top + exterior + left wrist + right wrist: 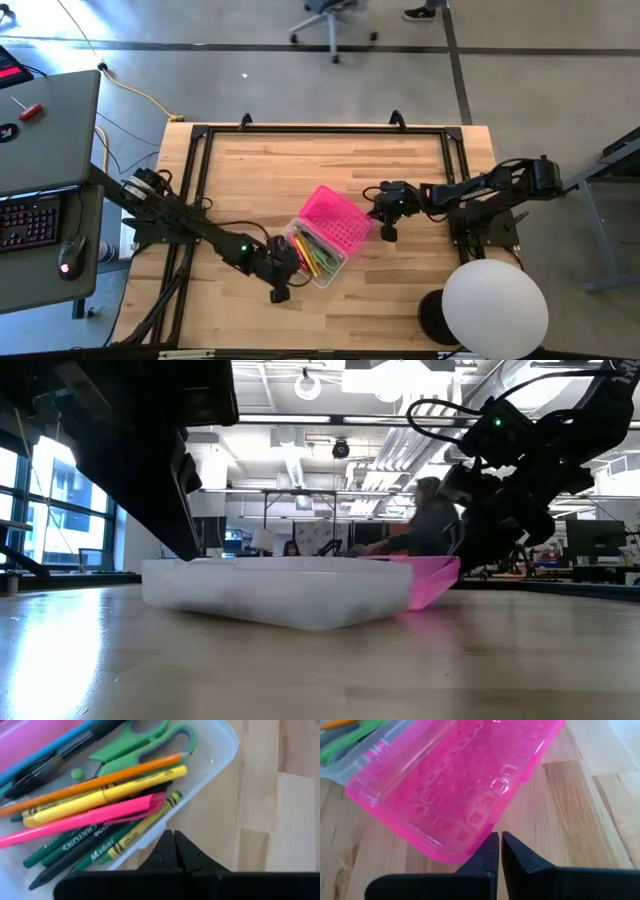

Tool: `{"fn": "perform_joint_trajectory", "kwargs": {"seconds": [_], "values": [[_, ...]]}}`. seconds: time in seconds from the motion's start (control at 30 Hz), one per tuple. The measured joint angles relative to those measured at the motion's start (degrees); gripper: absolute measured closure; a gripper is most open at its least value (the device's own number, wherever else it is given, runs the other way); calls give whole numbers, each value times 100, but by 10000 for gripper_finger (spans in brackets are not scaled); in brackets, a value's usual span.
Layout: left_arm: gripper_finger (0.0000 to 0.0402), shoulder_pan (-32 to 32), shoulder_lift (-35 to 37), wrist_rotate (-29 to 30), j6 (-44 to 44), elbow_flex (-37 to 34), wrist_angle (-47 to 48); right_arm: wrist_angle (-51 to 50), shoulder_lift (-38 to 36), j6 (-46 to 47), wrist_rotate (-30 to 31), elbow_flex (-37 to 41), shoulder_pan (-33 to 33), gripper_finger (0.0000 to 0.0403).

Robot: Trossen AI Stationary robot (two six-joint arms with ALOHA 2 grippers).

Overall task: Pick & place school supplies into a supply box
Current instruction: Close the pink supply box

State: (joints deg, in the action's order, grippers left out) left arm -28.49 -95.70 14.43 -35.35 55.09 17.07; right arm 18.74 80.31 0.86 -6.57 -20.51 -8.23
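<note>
The supply box (318,256) is a clear plastic tray on the table's middle, with its pink lid (336,220) swung open toward the far right. Inside it lie orange, yellow, pink and green pens and pencils (100,800) and green-handled scissors (140,747). My left gripper (174,838) is shut, just outside the tray's clear wall (220,765) on its near-left side; it also shows in the high view (281,287). My right gripper (499,840) is shut at the free edge of the lid (465,795); it also shows in the high view (386,230). My left gripper's shut fingertips stand right at the clear tray's rim (150,845); I cannot tell whether they touch it. My right gripper's shut fingertips stand right at the open lid's outer edge (470,852), coming from the table's right; I cannot tell whether they touch it.
A black frame (320,130) runs around the wooden table top. A white round lamp (495,305) stands at the near right. A desk with a keyboard (30,215) stands off the table's left. In the low view people sit in the room behind (430,520).
</note>
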Motion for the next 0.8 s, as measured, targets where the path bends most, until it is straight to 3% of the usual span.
{"fn": "perform_joint_trajectory", "kwargs": {"seconds": [0.17,0.37,0.57,0.7,0.8], "values": [[392,2,0,187,73,0,-9,233,0,-120,-89,2,4,403],[392,68,-7,61,64,2,-11,840,0,-104,-654,4,14,403],[390,63,-9,118,129,2,-9,944,0,-96,-615,7,140,403],[392,63,-15,431,237,2,-5,1318,0,-89,-680,7,226,403],[389,162,-39,781,254,-4,51,1758,0,-90,-1093,-11,326,403]]}}
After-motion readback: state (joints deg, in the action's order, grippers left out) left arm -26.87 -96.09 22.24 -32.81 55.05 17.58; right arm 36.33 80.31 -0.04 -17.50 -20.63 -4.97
